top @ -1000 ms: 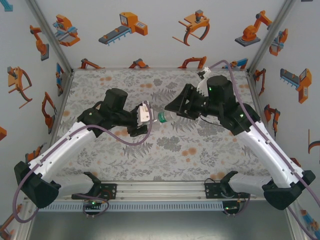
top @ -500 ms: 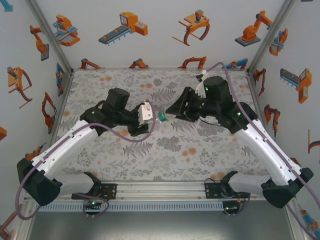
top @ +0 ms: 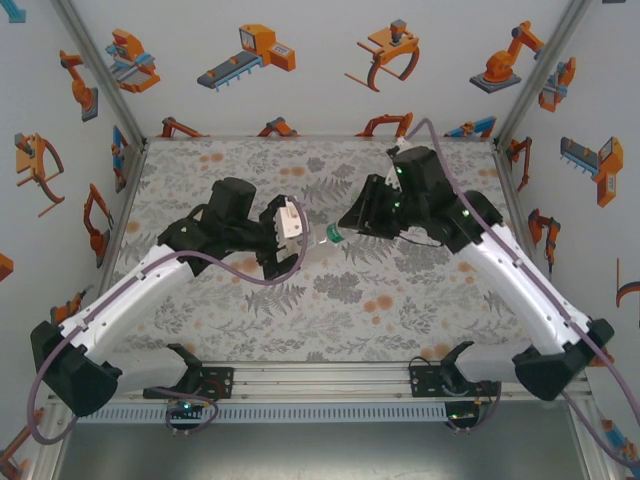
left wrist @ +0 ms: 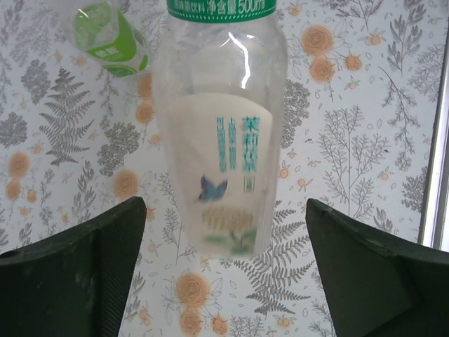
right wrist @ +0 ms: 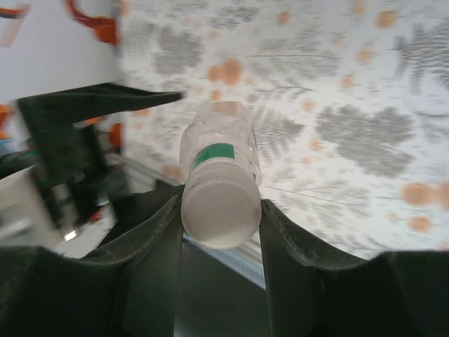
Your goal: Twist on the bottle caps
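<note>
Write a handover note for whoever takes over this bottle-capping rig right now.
Right gripper: shut on the white cap, seated on the labelled bottle, held off the table.
Left gripper: open, fingers either side of that bottle, not touching.
A second bottle stands on the table beyond.
Done: cap on; tightness unclear.
Left: tighten if needed, then the second bottle.

1. Top camera: looks down from behind the arm bases (top: 205, 380) over the floral-patterned table (top: 400, 300).
2. Left wrist camera: close on the clear labelled plastic bottle (left wrist: 223, 133).
3. Right wrist camera: close on that bottle's round white plastic cap (right wrist: 220, 207).
</note>
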Controlling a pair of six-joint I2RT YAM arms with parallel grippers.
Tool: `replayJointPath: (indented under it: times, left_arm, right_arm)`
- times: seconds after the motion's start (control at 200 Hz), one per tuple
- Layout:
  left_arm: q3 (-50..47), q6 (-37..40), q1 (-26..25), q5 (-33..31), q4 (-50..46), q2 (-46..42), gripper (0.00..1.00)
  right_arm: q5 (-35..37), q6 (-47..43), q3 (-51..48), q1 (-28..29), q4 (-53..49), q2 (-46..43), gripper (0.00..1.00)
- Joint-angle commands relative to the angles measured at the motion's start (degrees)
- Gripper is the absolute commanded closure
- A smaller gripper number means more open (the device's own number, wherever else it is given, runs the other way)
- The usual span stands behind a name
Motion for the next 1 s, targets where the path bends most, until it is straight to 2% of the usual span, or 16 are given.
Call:
replayJointPath:
  times: [0.0,0.08,0.185,0.36,0.521,0.581,0.716,0.851,0.996]
  left_arm:
    - [-1.0,-3.1,0.8,-0.8,3.3,-2.1,0.10]
    - [-1.1,-4.2,0.9,-1.8,3.7,-2.5,0.09]
    - [-1.9,-6.8,1.0,-4.2,5.0,-2.7,0.09]
    - [-4.0,-10.7,1.1,-6.0,7.5,-3.9,0.08]
    - [-5.4,-11.8,1.0,-5.9,7.5,-5.1,0.07]
    - [-5.8,-11.9,1.1,-6.4,7.4,-5.4,0.07]
    - [-5.8,-11.7,1.0,-7.6,7.2,-5.4,0.05]
    - [-5.7,-12.5,1.4,-9.9,8.0,-4.8,0.00]
    - [-6.7,-15.9,2.9,-16.0,10.6,-4.1,0.03]
  right_arm:
    - [10.1,-13.5,8.4,-0.3,-13.4,7.3,0.78]
    - [16.5,-19.0,13.3,-0.4,-17.6,12.9,0.79]
    - [21.4,-24.1,16.0,-0.9,-15.5,18.2,0.79]
    - [22.1,-27.1,18.8,-3.0,-10.6,24.8,0.80]
    - [20.3,-27.4,18.4,-4.3,-10.2,27.0,0.78]
    - [19.7,-27.5,17.7,-4.4,-10.0,27.1,0.71]
    - [19.5,-27.6,17.9,-4.5,-10.6,26.6,0.46]
    - [20.2,-28.3,22.4,-5.2,-13.3,26.5,0.37]
    - [21.6,-30.1,27.7,-6.4,-16.4,25.4,0.30]
